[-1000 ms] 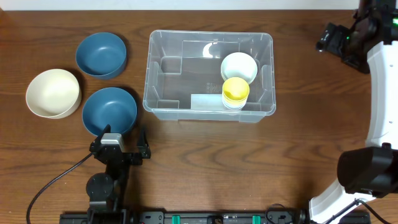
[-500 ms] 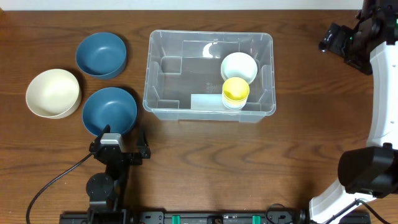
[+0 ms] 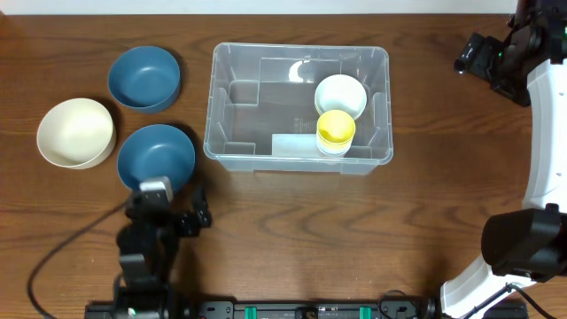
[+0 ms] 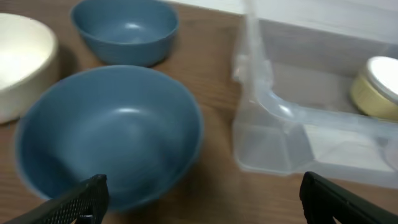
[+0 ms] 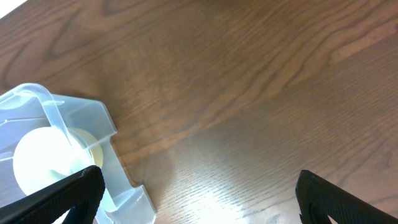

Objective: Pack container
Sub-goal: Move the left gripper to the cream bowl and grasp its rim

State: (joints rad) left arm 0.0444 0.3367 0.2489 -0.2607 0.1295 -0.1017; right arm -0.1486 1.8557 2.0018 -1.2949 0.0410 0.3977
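Note:
The container (image 3: 301,48), a large clear plastic bin, stands at the table's middle. Inside it, at the right end, are a white bowl (image 3: 341,95) and a yellow bowl (image 3: 336,128) stacked on a white one. My left gripper (image 3: 168,213) is open just in front of the nearer blue bowl (image 3: 156,158). In the left wrist view that blue bowl (image 4: 109,134) fills the left side, with one finger of the open left gripper (image 4: 202,199) in front of it and the other in front of the container (image 4: 280,124). My right gripper (image 3: 464,55) hangs open far right of the bin. The right wrist view shows the open right gripper (image 5: 199,193) above bare wood, beside the container's corner (image 5: 93,118).
A second blue bowl (image 3: 144,78) sits at the back left and a cream bowl (image 3: 76,132) at the far left. The bin's left half (image 3: 257,111) holds nothing. The right arm's white body (image 3: 542,133) runs down the right edge.
The left gripper has turned a little, almost in place. The right gripper has edged a little to the right. Bowls and bin have not moved.

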